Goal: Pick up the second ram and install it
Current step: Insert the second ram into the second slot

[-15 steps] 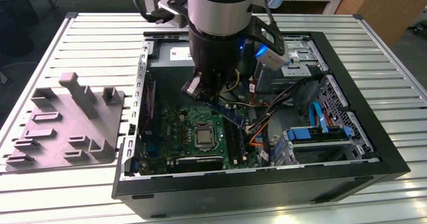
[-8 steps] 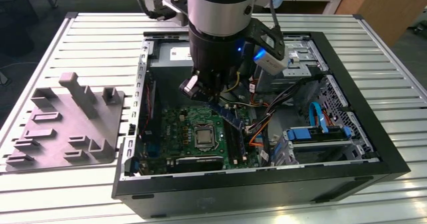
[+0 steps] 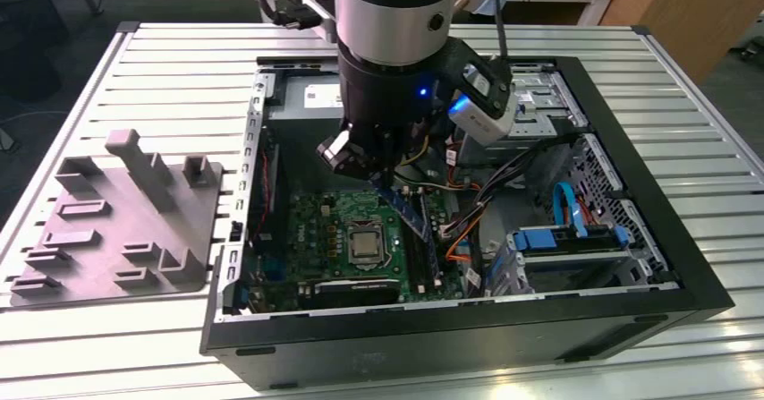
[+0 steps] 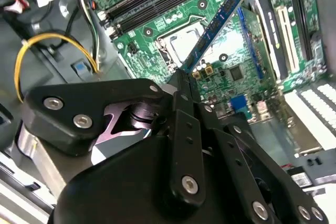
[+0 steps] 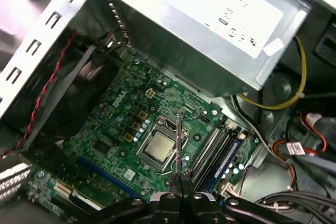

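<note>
Exterior view and two wrist views of one moment. A slatted metal bench [image 3: 143, 51] carries an open computer case [image 3: 454, 337] lying on its side. Its near wall hides the near edge of the motherboard [image 3: 322, 230].

The arm [image 3: 394, 24] reaches down into the case from the far side, and its wrist hides most of the gripper [image 3: 376, 174] in the exterior view. A grey plastic block [image 3: 120, 212] with upright posts lies on the bench at the exterior view's left, right beside the case. A metal power supply [image 5: 210, 19] sits at the far end of the case, cut off at the picture's edge.

The gripper [image 4: 184, 80] is closed narrow on one end of the second ram [image 4: 215, 27]; that end is hidden between the fingers. The stick juts out over the motherboard, tilted in the exterior view [image 3: 410, 212] and edge-on as a thin line in the first wrist view [image 5: 179, 140]. It hangs between the processor socket [image 5: 159, 148] and the memory slots [image 5: 212, 153] (not seated in any slot). Whether its free end touches the board cannot be told.
</note>
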Tool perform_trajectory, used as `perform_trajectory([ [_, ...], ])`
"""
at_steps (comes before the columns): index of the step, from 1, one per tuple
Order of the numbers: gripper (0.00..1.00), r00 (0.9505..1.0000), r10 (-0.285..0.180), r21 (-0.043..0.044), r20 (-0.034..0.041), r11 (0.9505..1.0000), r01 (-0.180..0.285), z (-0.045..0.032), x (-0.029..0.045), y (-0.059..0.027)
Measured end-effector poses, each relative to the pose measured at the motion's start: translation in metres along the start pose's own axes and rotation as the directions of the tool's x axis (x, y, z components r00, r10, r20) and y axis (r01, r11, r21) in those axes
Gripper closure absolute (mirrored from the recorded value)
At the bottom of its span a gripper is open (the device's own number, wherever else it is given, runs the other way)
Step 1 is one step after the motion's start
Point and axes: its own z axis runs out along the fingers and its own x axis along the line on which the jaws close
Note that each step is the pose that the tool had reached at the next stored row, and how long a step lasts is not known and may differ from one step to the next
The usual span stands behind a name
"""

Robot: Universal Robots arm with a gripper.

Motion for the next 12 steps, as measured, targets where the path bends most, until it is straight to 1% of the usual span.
perform_trajectory([
  [3,0.89,0.9985,0.054,0.0022,0.0025,0.9985,-0.054,0.0002,0.0,0.0],
  [6,0.89,0.994,0.11,0.0043,0.0052,0.994,-0.11,0.0004,0.0,0.0],
  [9,0.89,0.9866,0.163,0.0063,0.008,0.9866,-0.163,0.0005,0.0,0.0],
  [12,0.89,0.9763,0.216,0.0081,0.0107,0.9764,-0.216,0.0007,0.0,0.0],
])
